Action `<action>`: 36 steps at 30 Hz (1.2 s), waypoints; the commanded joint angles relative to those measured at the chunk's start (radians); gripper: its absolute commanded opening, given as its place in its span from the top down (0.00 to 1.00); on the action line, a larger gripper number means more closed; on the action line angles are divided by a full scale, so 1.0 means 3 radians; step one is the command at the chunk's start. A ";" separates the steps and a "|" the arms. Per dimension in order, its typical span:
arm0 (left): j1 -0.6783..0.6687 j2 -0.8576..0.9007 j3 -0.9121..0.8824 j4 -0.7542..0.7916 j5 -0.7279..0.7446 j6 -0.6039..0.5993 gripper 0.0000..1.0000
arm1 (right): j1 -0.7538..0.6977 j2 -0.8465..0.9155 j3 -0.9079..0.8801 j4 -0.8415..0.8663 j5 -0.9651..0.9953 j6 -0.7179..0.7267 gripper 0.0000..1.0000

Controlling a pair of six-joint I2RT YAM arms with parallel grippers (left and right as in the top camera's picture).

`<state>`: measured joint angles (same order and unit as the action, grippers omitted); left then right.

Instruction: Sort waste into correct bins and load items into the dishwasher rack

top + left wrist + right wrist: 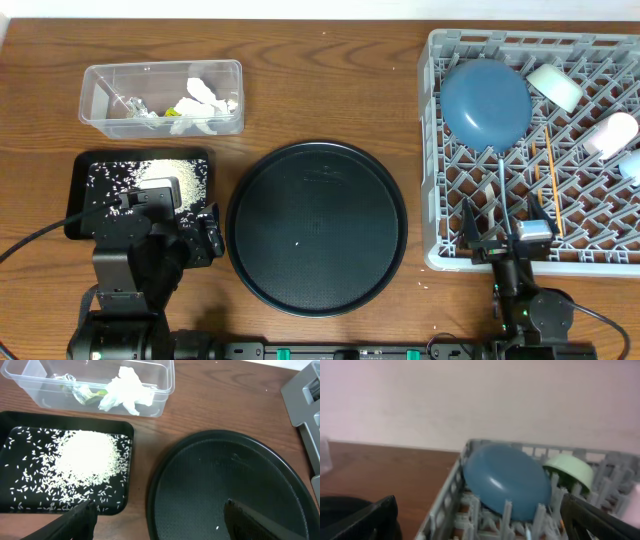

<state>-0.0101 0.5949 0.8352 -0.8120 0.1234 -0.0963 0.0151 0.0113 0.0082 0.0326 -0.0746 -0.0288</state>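
Left gripper wide and empty, rice just ahead-left; right gripper wide, blue bowl ahead.

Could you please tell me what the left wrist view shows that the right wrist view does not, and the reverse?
Only the left wrist view: the crumpled tissue, and the black rectangular tray with a pile of rice. Only the right wrist view: the blue bowl and a pale green bowl propped in the grey rack, with a pale wall behind. Both: the wooden table, the clear tub (just an edge of it in the right wrist view) and that rack, of which the left wrist view catches only a corner.
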 commanded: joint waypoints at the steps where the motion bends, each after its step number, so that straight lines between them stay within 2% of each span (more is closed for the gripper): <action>1: 0.0011 -0.0003 -0.0025 -0.0006 -0.0029 0.0022 0.18 | 0.0036 -0.0022 -0.0010 -0.0385 0.0071 -0.0155 0.01; 36: 0.0011 -0.0003 -0.0025 -0.0006 -0.0029 0.0022 0.18 | 0.0038 -0.0022 -0.0009 -0.0347 0.0086 -0.0107 0.01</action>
<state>-0.0101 0.5945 0.8352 -0.8120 0.1238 -0.0963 0.0151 0.0124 0.0067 -0.0666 -0.0551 -0.0483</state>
